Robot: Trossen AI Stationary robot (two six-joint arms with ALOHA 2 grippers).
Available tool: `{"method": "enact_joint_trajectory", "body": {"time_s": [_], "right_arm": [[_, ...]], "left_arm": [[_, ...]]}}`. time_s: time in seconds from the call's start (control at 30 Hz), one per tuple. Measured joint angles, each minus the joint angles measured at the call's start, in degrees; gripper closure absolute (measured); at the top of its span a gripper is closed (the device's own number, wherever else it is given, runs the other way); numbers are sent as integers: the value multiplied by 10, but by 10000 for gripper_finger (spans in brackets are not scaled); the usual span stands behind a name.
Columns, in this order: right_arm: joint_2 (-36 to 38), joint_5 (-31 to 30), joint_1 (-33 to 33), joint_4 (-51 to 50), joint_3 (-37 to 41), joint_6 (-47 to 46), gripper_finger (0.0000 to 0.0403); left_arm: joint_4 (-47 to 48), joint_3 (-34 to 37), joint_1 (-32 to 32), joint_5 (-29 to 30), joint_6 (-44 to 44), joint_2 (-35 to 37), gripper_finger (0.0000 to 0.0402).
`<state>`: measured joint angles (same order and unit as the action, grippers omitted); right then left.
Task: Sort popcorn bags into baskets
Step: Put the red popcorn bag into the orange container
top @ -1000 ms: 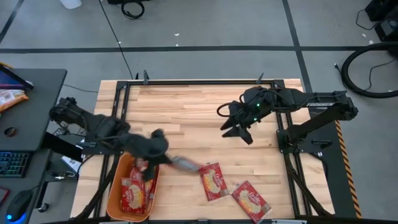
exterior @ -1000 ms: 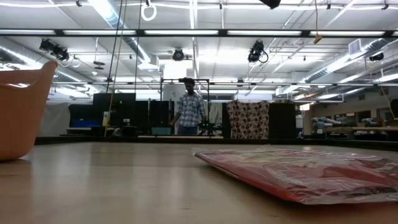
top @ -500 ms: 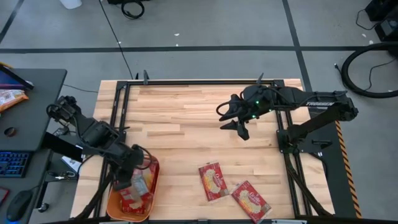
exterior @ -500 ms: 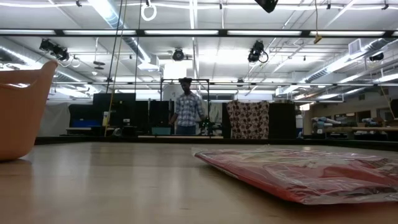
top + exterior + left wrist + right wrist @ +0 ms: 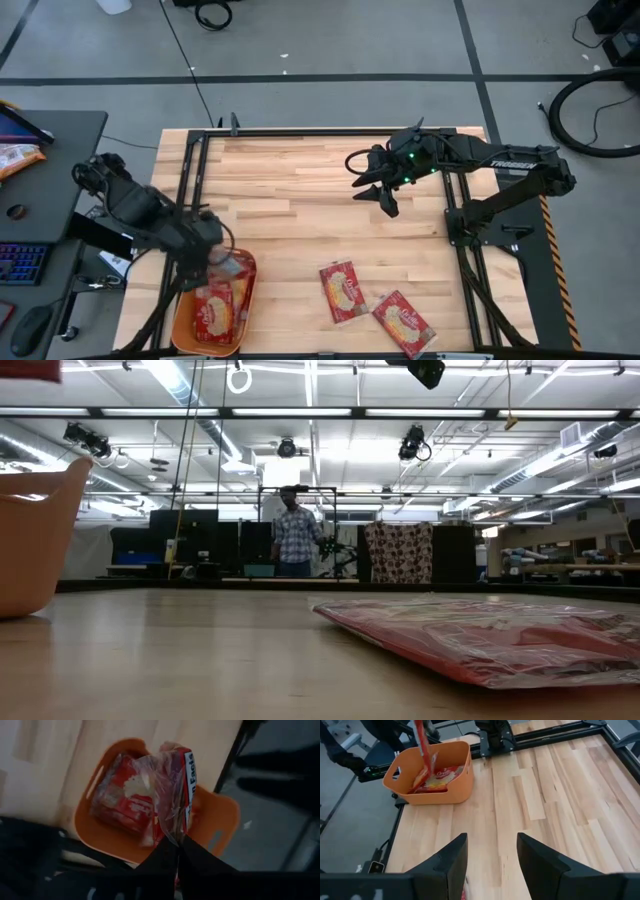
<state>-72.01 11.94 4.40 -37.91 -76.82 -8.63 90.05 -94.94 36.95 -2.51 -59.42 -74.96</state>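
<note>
My left gripper [image 5: 215, 262] hangs over the orange bin [image 5: 183, 318] at the table's near left and is shut on a red popcorn bag [image 5: 172, 785]. That bag also shows in the right wrist view [image 5: 422, 747], hanging edge-on above the bin [image 5: 450, 785]. At least one more red bag [image 5: 120, 800] lies flat in the bin. Two red bags [image 5: 342, 290] [image 5: 403, 322] lie flat on the table near its front edge. My right gripper [image 5: 385, 195] is open and empty above the table's far right part. My left gripper pinches the bag's top edge [image 5: 172, 837] between its two shut fingers, which come from above and point down. The bag hangs upright below the fingers, and its lower end [image 5: 427, 766] is above the bin's rim.
Black frame rails [image 5: 195, 170] run along the table's left, far and right sides. A dark desk [image 5: 50, 180] with an orange-and-white packet [image 5: 15, 158] stands to the left. A person [image 5: 293, 540] stands in the room beyond. Bare wood [image 5: 290, 200] lies between the arms.
My left gripper has carried the bag from over the table beside the bin toward the left, and the bag now hangs over the bin. My right gripper has drifted a little toward the far edge, still open.
</note>
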Motion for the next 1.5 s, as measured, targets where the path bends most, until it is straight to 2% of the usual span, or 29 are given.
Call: {"method": "enact_joint_trajectory", "body": {"time_s": [0.2,0.5,0.7,0.93,1.27,1.37,1.5], "right_arm": [[0,2,0,-1,0,-2,229],[0,2,0,-23,0,-17,229],[0,2,0,-27,0,-17,229],[0,2,0,-27,0,-17,229],[0,2,0,-26,0,-17,229],[0,2,0,-26,0,-17,229],[0,2,-5,-26,0,-19,229]], "left_arm": [[0,46,35,40,59,-42,397],[-1,105,80,36,74,-93,395],[-14,105,105,21,73,-123,356],[-104,105,129,-19,65,-145,318],[-180,105,139,-65,16,-148,235],[-210,105,139,-51,15,-148,233],[-226,105,139,0,15,-148,239]]}}
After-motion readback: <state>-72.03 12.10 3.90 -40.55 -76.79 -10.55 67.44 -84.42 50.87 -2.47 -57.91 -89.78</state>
